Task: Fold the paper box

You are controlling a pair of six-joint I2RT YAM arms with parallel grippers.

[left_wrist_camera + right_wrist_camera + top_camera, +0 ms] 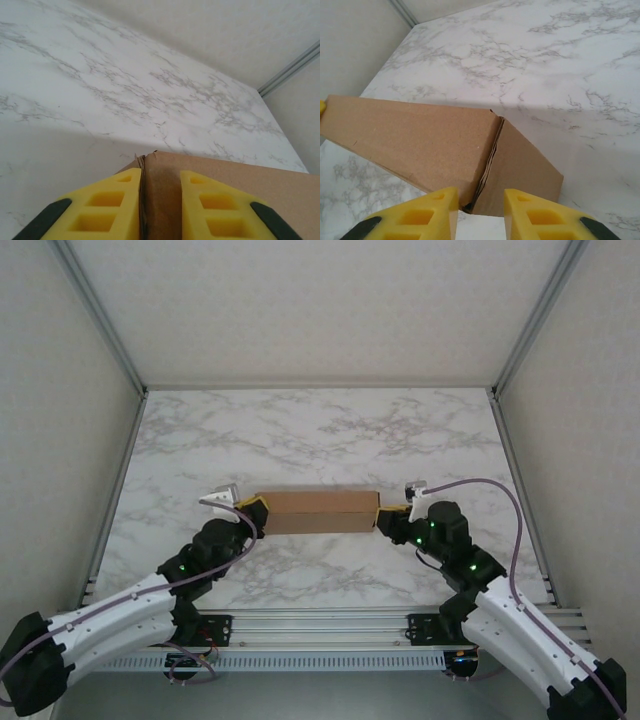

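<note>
The paper box (pixel 315 510) lies folded into a long brown block across the middle of the marble table, its length running left to right. My left gripper (pixel 255 506) is at its left end. In the left wrist view the left gripper (pixel 160 175) has its yellow fingers (pixel 115 200) part open in front of the box's (pixel 225 175) corner, with cardboard seen beyond the gap. My right gripper (pixel 385 517) is at the right end. In the right wrist view the right gripper (pixel 480 192) stands apart, the box's (pixel 420 135) corner seam just past its tips and bare table between its fingers.
The marble table (pixel 320 430) stretches behind the box to the back wall. Aluminium frame posts (pixel 115 470) run along both sides and a rail (pixel 320 625) crosses the near edge. A purple cable (pixel 490 485) loops over the right arm.
</note>
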